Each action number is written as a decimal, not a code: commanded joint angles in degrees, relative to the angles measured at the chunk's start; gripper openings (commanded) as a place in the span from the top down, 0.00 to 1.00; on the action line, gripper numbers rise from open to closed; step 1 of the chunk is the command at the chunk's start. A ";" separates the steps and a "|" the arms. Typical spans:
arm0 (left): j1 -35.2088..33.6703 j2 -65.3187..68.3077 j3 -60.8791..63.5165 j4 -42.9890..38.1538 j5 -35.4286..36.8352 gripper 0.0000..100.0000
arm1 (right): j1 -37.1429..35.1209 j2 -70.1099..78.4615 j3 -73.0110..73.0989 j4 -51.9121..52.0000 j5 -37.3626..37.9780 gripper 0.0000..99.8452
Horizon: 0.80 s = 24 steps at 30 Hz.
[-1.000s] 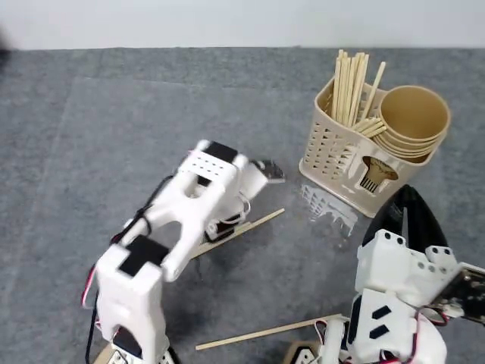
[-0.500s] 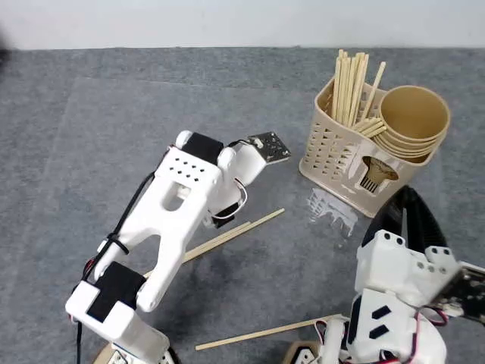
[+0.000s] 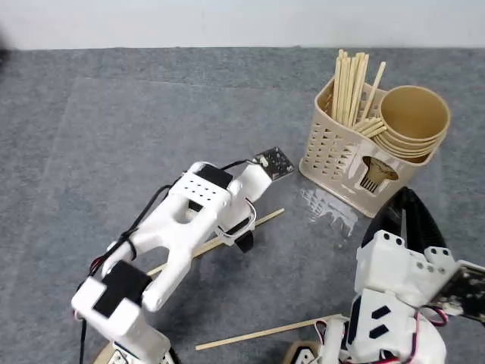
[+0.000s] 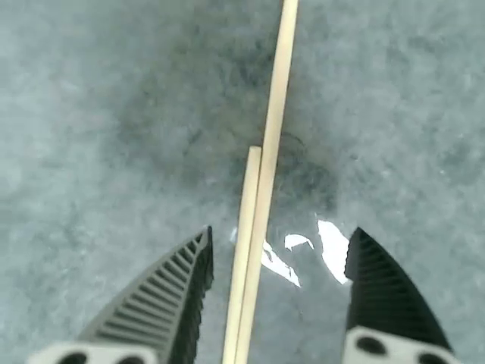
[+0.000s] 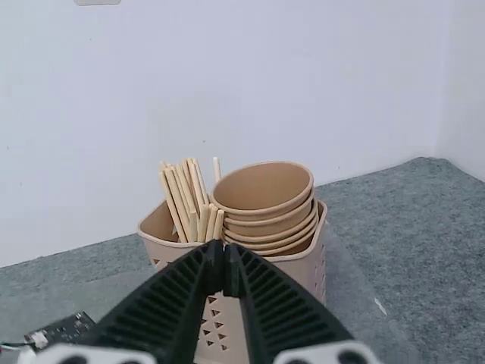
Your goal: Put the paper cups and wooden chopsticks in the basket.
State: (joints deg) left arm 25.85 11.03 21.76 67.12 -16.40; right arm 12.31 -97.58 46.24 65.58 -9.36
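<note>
A pair of wooden chopsticks [image 3: 261,221] lies side by side on the grey mat, left of the basket. My left gripper [image 3: 244,240] points down over the pair, open. In the left wrist view the pair of chopsticks [image 4: 258,227] runs between my fingers [image 4: 170,303] without touching either. The beige basket [image 3: 333,152] at the back right holds upright chopsticks [image 3: 350,87] and stacked paper cups [image 3: 413,114]. My right gripper [image 3: 405,212] is shut and empty in front of the basket [image 5: 314,254], with the cups [image 5: 261,189] beyond it.
A single chopstick [image 3: 265,331] lies at the table's front between the two arm bases. A shiny patch [image 3: 330,208] marks the clear sheet just before the basket. Open grey mat stretches to the left and back.
My left arm has shifted a little to the right and opened its gripper over the chopstick pair. The right arm has kept still.
</note>
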 commanded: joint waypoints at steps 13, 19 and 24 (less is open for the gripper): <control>0.79 19.78 -20.53 13.71 -5.01 0.99 | 0.31 1.54 -2.29 0.22 -0.18 0.99; 2.02 19.43 -19.65 14.68 -4.84 0.99 | 0.66 1.54 -2.29 0.22 -0.18 0.99; 0.79 11.34 -19.56 18.46 -4.84 0.99 | 0.66 1.54 -2.29 0.22 -0.18 0.99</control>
State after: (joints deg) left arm 27.60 28.09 2.51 82.86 -21.14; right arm 12.31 -97.58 46.24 65.58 -9.36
